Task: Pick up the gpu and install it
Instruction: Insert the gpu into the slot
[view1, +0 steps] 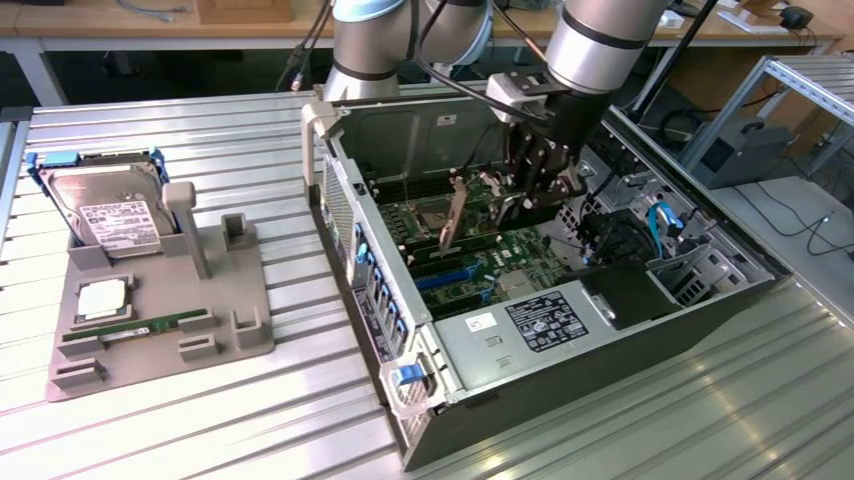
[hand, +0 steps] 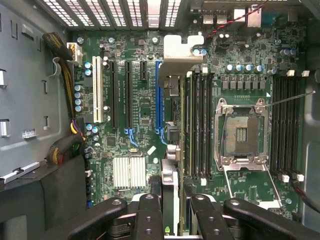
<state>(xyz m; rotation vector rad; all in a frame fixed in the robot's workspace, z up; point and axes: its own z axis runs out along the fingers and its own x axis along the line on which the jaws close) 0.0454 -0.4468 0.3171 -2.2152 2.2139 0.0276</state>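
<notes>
The gripper (view1: 545, 180) hangs inside the open computer case (view1: 641, 330), its fingers (hand: 150, 215) clamped on the top edge of the gpu (view1: 453, 222); the card stands on edge above the motherboard (hand: 125, 145), its silver bracket (hand: 182, 55) toward the case's rear wall; in the wrist view its lower edge lies just beside the blue slot (hand: 158, 100); on the exterior view's left, well apart, a grey tray (view1: 160, 330) holds a hard drive (view1: 114, 215).

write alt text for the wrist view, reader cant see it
The fingers grip the gpu edge-on above the motherboard, near a blue expansion slot. An empty processor socket sits beside it inside the open computer case.
</notes>
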